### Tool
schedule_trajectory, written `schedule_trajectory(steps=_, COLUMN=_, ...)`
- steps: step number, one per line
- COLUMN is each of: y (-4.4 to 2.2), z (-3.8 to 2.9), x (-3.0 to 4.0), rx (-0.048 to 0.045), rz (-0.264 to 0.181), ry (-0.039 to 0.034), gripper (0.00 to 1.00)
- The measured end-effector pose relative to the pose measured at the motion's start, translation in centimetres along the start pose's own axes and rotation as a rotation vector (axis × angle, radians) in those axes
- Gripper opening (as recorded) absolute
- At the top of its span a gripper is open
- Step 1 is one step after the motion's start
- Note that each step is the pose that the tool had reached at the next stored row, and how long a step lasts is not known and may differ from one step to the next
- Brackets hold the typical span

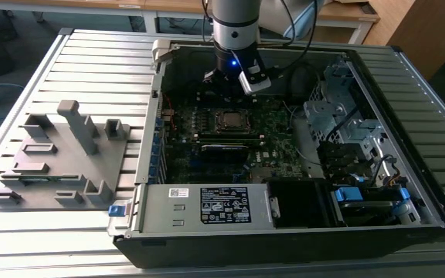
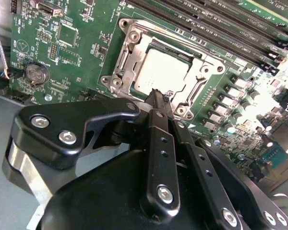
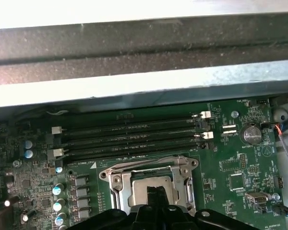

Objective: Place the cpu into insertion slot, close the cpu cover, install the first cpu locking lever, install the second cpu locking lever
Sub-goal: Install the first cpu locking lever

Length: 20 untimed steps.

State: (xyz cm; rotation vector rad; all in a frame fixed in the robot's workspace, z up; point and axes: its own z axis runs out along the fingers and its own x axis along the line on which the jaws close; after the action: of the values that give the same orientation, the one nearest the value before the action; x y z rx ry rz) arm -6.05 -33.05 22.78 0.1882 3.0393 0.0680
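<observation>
The cpu [image 2: 161,72] lies flat in the insertion slot [image 1: 230,120] on the green board, its silver-grey top showing. The cpu cover [image 2: 129,45] lies down flat around it as a silver frame, and the chip shows through its window. My gripper [image 2: 156,94] hangs just above the socket's edge, its two black fingers pressed together with nothing between them. In the first wrist view the socket frame [image 3: 116,181] sits right beyond the fingertips [image 3: 156,192]. In the exterior view the arm's wrist [image 1: 234,72] stands above the board, just behind the socket. I cannot make out the locking levers.
Long black memory slots [image 3: 129,139] run beside the socket, close to the case wall [image 3: 144,81]. A coin battery [image 2: 36,74] sits on the board. Drive cages [image 1: 338,116] fill the exterior view's right, a power supply [image 1: 207,205] the front. A grey fixture plate [image 1: 60,156] lies outside the case.
</observation>
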Motion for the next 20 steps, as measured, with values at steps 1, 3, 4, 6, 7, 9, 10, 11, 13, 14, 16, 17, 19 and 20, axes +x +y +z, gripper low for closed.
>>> schedule_trajectory(steps=1, y=0.00, z=0.00, x=0.00, rx=-0.0001, rz=-0.001, ry=0.0000, gripper=0.10)
schedule_trajectory(steps=3, y=0.00, z=0.01, x=-0.01, rx=-0.0002, rz=-0.002, ry=0.0015, gripper=0.10)
schedule_trajectory(steps=4, y=0.01, z=0.03, x=-0.03, rx=0.0005, rz=-0.002, ry=0.0085, gripper=0.10)
schedule_trajectory(steps=6, y=0.01, z=0.05, x=-0.05, rx=0.0043, rz=-0.001, ry=0.0353, gripper=0.10)
schedule_trajectory(steps=7, y=0.01, z=0.06, x=-0.06, rx=0.0063, rz=0.000, ry=0.0474, gripper=0.10)
schedule_trajectory(steps=9, y=0.00, z=0.05, x=-0.05, rx=0.0071, rz=0.000, ry=0.0513, gripper=0.10)
schedule_trajectory(steps=10, y=0.00, z=0.05, x=-0.05, rx=0.0072, rz=0.000, ry=0.0515, gripper=0.10)
schedule_trajectory(steps=11, y=0.00, z=0.05, x=-0.05, rx=0.0072, rz=0.000, ry=0.0518, gripper=0.10)
schedule_trajectory(steps=13, y=0.01, z=0.06, x=-0.09, rx=0.0069, rz=0.000, ry=0.0518, gripper=0.10)
schedule_trajectory(steps=14, y=0.02, z=0.08, x=-0.16, rx=0.0067, rz=-0.002, ry=0.0518, gripper=0.10)
schedule_trajectory(steps=16, y=0.05, z=0.12, x=-0.42, rx=0.0065, rz=-0.005, ry=0.0520, gripper=0.10)
schedule_trajectory(steps=17, y=0.07, z=0.13, x=-0.57, rx=0.0066, rz=-0.006, ry=0.0522, gripper=0.10)
schedule_trajectory(steps=19, y=0.10, z=0.18, x=-0.86, rx=0.0063, rz=-0.009, ry=0.0522, gripper=0.10)
schedule_trajectory(steps=20, y=0.12, z=0.20, x=-0.99, rx=0.0062, rz=-0.011, ry=0.0523, gripper=0.10)
